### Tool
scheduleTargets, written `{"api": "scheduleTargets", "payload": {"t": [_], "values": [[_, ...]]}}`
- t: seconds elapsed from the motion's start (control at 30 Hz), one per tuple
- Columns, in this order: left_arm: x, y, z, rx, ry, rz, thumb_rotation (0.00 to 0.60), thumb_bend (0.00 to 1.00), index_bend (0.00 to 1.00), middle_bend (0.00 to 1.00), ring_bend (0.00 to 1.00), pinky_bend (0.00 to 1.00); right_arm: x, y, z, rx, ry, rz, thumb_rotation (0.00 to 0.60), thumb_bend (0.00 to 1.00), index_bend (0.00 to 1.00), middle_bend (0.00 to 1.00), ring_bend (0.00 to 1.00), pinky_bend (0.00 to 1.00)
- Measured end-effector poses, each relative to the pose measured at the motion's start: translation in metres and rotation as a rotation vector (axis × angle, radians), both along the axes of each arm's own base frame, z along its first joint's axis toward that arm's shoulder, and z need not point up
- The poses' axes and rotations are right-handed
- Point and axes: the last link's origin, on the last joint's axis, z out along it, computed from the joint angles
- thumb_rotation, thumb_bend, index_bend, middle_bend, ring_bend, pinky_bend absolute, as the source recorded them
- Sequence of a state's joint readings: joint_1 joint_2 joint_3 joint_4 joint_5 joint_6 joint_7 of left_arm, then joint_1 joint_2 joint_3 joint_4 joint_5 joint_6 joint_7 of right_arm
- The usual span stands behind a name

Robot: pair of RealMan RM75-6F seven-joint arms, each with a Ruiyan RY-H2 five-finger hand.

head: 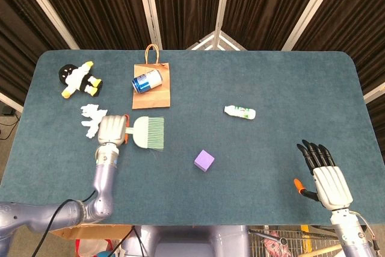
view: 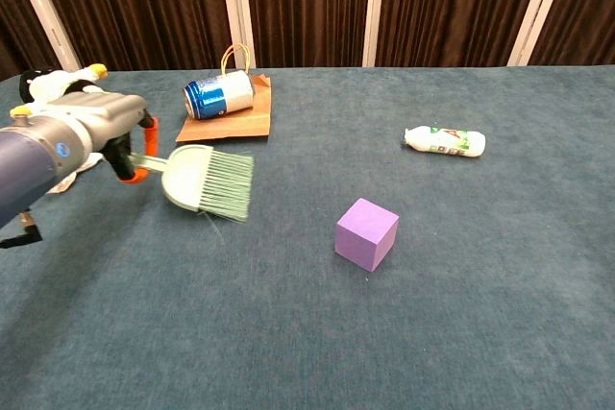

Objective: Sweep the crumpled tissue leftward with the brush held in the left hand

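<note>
My left hand (head: 112, 130) (view: 91, 132) holds a pale green brush (head: 149, 133) (view: 207, 180) by its handle, bristles pointing right. The brush head sits low over the cloth, on the spot where the small crumpled tissue lay earlier; that tissue is hidden in both views now. A larger white crumpled tissue (head: 91, 117) lies just left of the hand, mostly hidden behind it in the chest view. My right hand (head: 322, 176) hovers at the table's near right, fingers spread, holding nothing.
A toy penguin (head: 76, 78) (view: 60, 82) lies at the far left. A blue can (head: 147, 80) (view: 219, 95) rests on a flat paper bag (head: 153, 96) (view: 231, 125). A white bottle (head: 240, 111) (view: 445, 140) and a purple cube (head: 204, 161) (view: 366, 233) lie further right.
</note>
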State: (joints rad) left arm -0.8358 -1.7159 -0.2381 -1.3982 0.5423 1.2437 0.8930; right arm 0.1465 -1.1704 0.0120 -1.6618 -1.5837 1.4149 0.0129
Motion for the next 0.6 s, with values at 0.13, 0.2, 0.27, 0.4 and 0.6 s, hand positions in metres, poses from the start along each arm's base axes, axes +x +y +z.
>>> {"api": "scheduleTargets", "payload": {"t": [0.13,0.2,0.27,0.4,0.6], "values": [[-0.021,0.004,0.023,0.046,0.04,0.025,0.6,0.77,0.82,1.0,1.0,1.0,0.0,0.001,0.0,0.0,0.001,0.001,0.6,0.34,0.0,0.0,0.0,0.0],[-0.035,0.007,0.04,0.078,0.065,0.043,0.6,0.77,0.82,1.0,1.0,1.0,0.0,0.001,0.0,0.0,0.002,0.001,0.6,0.34,0.0,0.0,0.0,0.0],[-0.05,0.009,0.06,0.114,0.094,0.064,0.6,0.77,0.82,1.0,1.0,1.0,0.0,0.001,0.0,-0.002,0.003,0.001,0.6,0.34,0.0,0.0,0.0,0.0],[-0.081,0.012,0.107,0.19,0.148,0.107,0.6,0.77,0.82,1.0,1.0,1.0,0.001,0.002,0.0,-0.003,0.007,0.003,0.6,0.34,0.0,0.0,0.0,0.0],[-0.113,0.01,0.174,0.307,0.17,0.148,0.6,0.77,0.82,1.0,1.0,1.0,0.001,0.002,-0.001,-0.004,0.011,0.004,0.6,0.34,0.0,0.0,0.0,0.0]]}}
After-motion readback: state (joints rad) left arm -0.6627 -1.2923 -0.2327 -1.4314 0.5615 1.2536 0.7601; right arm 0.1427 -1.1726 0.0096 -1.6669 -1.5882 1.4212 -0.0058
